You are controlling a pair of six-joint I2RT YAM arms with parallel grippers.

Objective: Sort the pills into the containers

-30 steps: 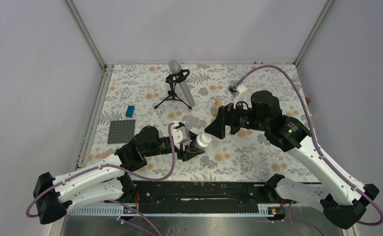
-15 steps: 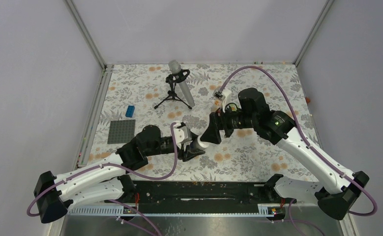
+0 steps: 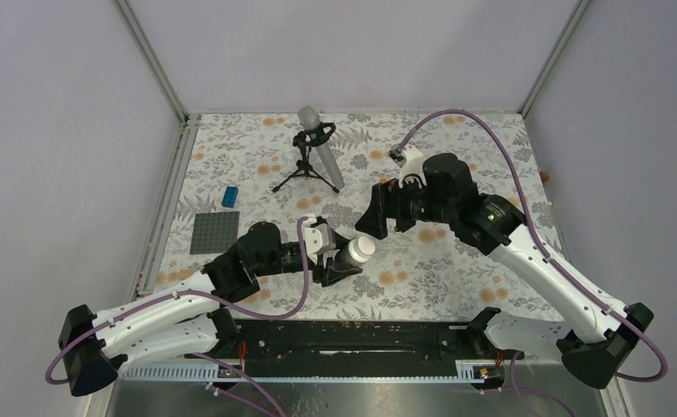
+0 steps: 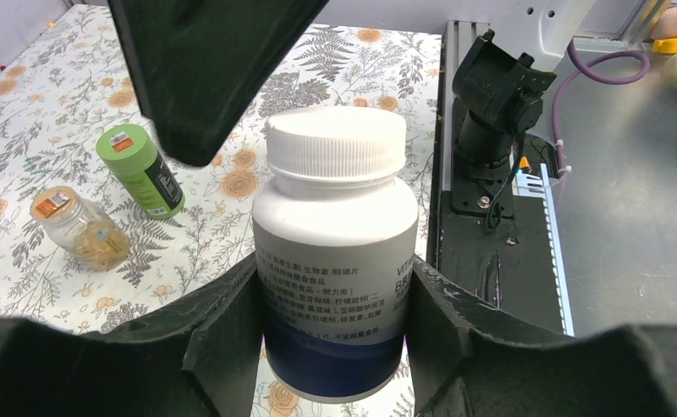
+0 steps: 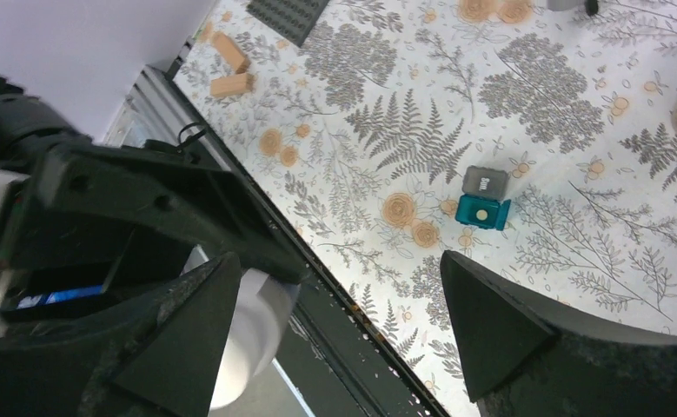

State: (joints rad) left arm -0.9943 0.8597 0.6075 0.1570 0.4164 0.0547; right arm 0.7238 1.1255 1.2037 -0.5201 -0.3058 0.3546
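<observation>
Pinching the white bottle (image 4: 333,230), our left gripper (image 4: 333,300) faces our right gripper (image 3: 372,228), spread beside the cap (image 4: 335,143) (green bottle (image 4: 139,169) beyond).

Top external camera is looking steeply down from above and behind both arm bases, taking in the whole floral surface (image 3: 230,156) from far off. Left wrist camera is sitting right behind the left end effector (image 4: 330,291), facing along its fingers toward the right one, very close on the white bottle (image 4: 335,252). Right wrist camera is peering down between the right end effector (image 5: 339,261) fingers from higher up, sharing that bottle's cap with both other views and the grey plate (image 5: 287,13) with the top one.
</observation>
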